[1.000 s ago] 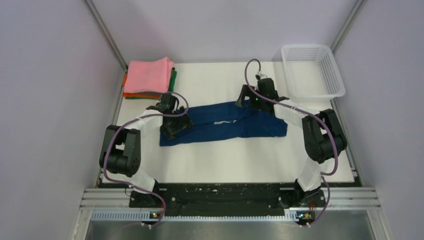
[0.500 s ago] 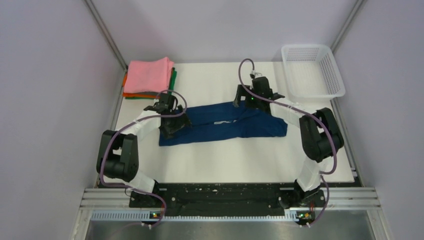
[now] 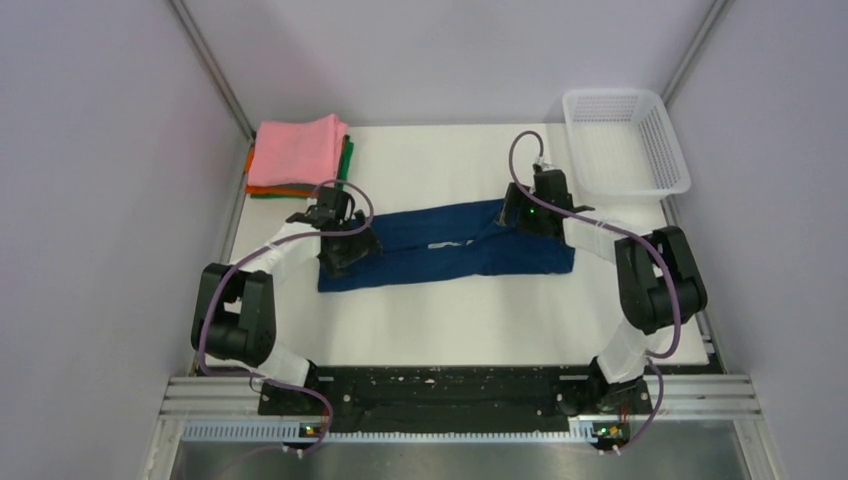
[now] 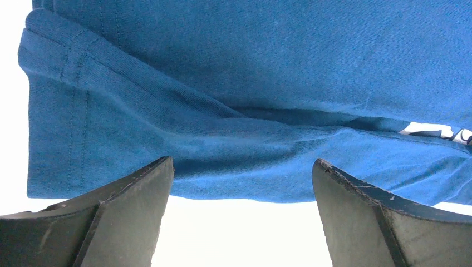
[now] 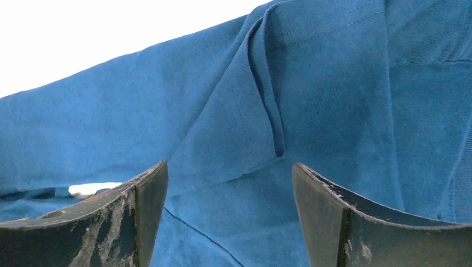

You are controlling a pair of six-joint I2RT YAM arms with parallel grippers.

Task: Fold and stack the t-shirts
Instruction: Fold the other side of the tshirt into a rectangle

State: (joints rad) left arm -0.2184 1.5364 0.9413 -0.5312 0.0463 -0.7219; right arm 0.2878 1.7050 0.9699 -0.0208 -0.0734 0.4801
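A dark navy t-shirt point(image 3: 450, 248) lies folded into a long band across the middle of the white table, a small white print showing. My left gripper point(image 3: 340, 252) is open over the shirt's left end; in the left wrist view point(image 4: 242, 183) the cloth's edge point(image 4: 239, 144) lies between the fingers. My right gripper point(image 3: 512, 215) is open over the shirt's far right part; the right wrist view point(image 5: 228, 183) shows a sleeve fold point(image 5: 267, 111) between the jaws. A stack of folded shirts, pink point(image 3: 297, 150) on top of green and orange, sits at the far left corner.
A white mesh basket point(image 3: 625, 140) stands at the far right corner. Grey walls close in on both sides. The arms' bases and a metal rail point(image 3: 450, 395) run along the near edge.
My right gripper has moved right and a little nearer, from the shirt's far middle edge onto its right part. The left gripper has barely moved. The shirt lies as before.
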